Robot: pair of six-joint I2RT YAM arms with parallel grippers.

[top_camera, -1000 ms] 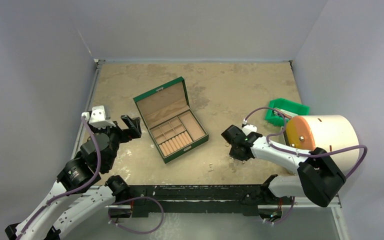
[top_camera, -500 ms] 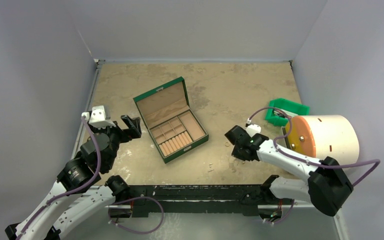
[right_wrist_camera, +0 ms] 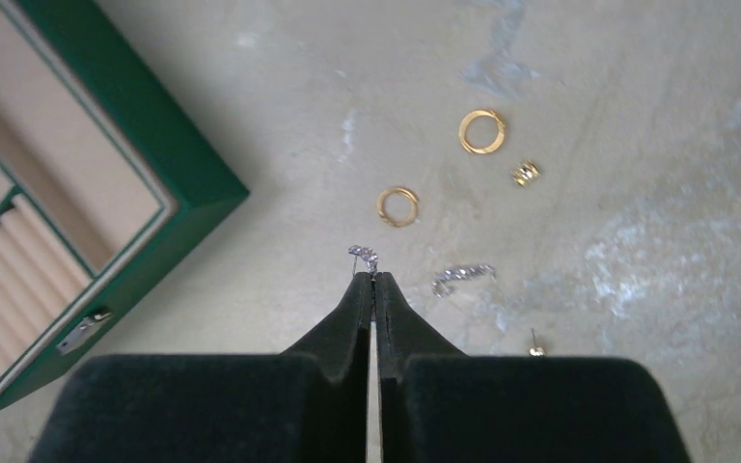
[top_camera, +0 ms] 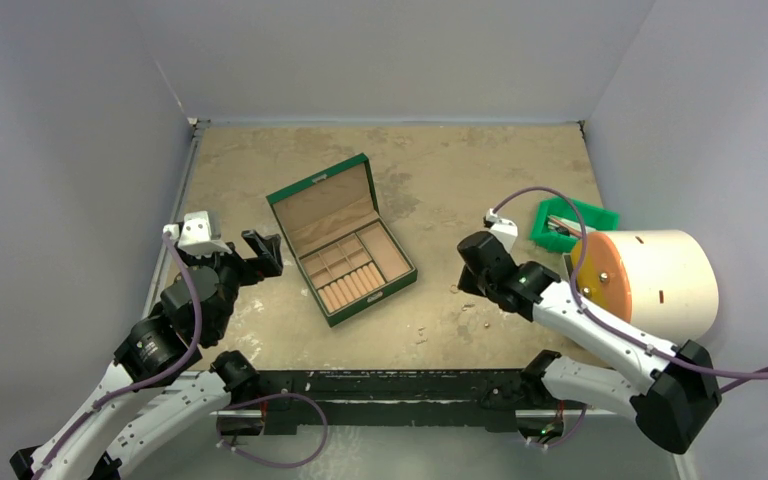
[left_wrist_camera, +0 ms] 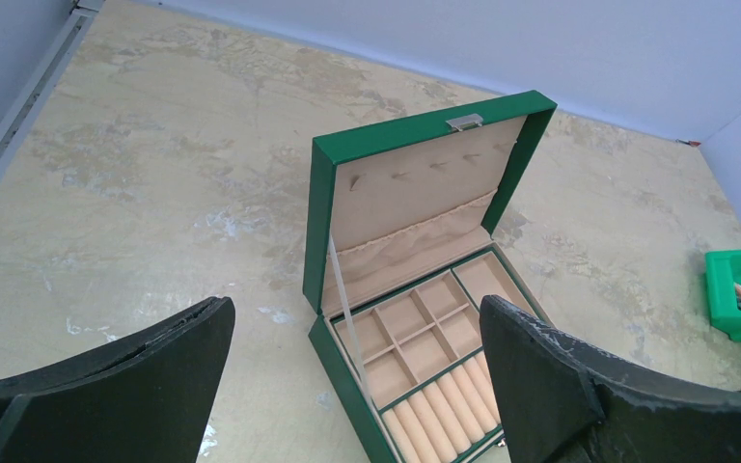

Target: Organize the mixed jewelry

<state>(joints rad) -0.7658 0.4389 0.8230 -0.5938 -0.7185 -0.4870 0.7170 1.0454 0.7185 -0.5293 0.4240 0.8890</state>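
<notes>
My right gripper (right_wrist_camera: 373,280) is shut, its tips pinching a tiny sparkly silver earring (right_wrist_camera: 364,257) that sticks out just past them. More of the mixed jewelry lies on the table beyond it: two gold rings (right_wrist_camera: 482,131) (right_wrist_camera: 397,205), a small gold bead (right_wrist_camera: 526,174), a second sparkly silver piece (right_wrist_camera: 461,277) and a stud (right_wrist_camera: 535,347). The open green box (top_camera: 345,240) with tan compartments stands left of my right gripper (top_camera: 465,283). Left of the box my left gripper (top_camera: 260,250) is open and holds nothing; its view shows the box (left_wrist_camera: 425,289) ahead between the fingers.
A small green bin (top_camera: 570,222) with items in it sits at the right, beside a large white cylinder with an orange face (top_camera: 645,280). Grey walls close the table on the left, far and right sides.
My right gripper has shut on the silver earring and shifted a little farther from the near edge, and its elbow has swung right. The left arm has not moved.
</notes>
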